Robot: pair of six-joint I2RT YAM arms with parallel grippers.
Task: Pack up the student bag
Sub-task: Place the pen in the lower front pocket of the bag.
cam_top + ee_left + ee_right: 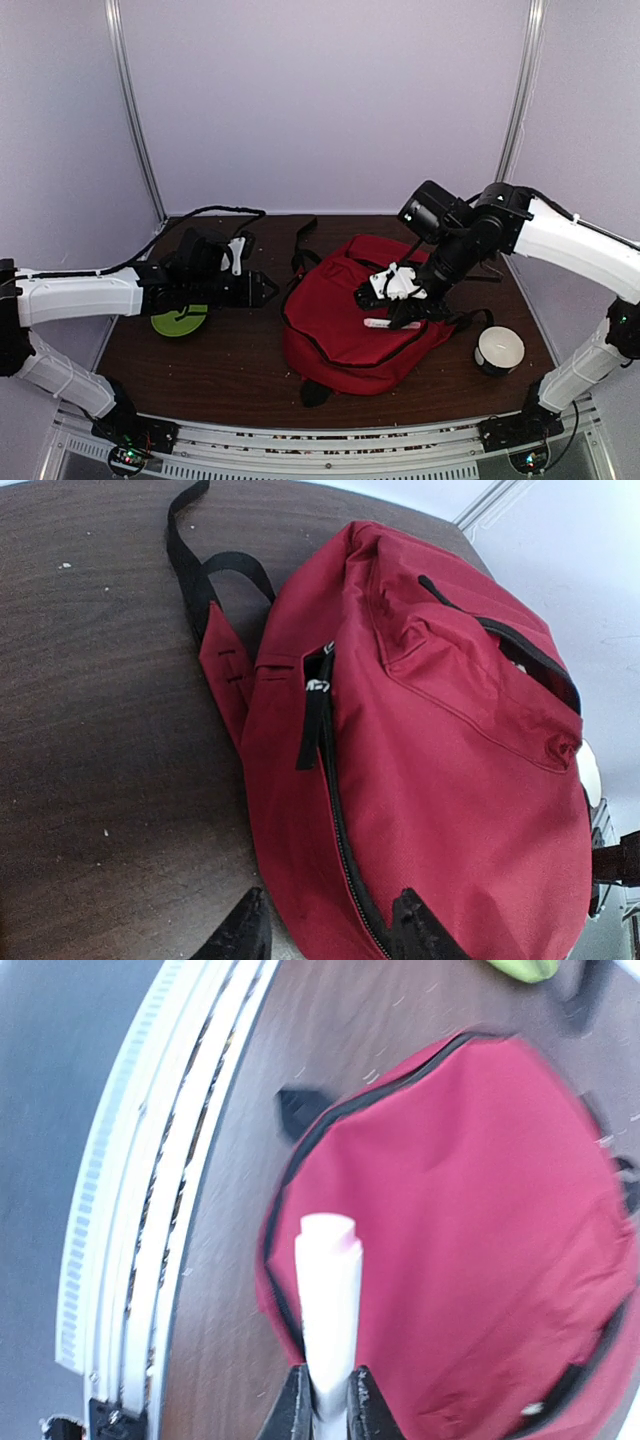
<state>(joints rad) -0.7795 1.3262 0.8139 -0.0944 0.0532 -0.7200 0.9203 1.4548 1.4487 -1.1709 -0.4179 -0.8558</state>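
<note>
Student bag, red fabric, white cylinder, perhaps marker

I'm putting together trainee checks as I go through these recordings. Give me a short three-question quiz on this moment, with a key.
1. True or false: the right claw is shut on a white stick held over the student bag.
2. What lies on the table to the left of the student bag? A) a green disc B) a blue book C) a pair of scissors
3. Which claw has its fingers standing apart?
Key: 1 true. 2 A. 3 the left claw, at the bag's edge.
</note>
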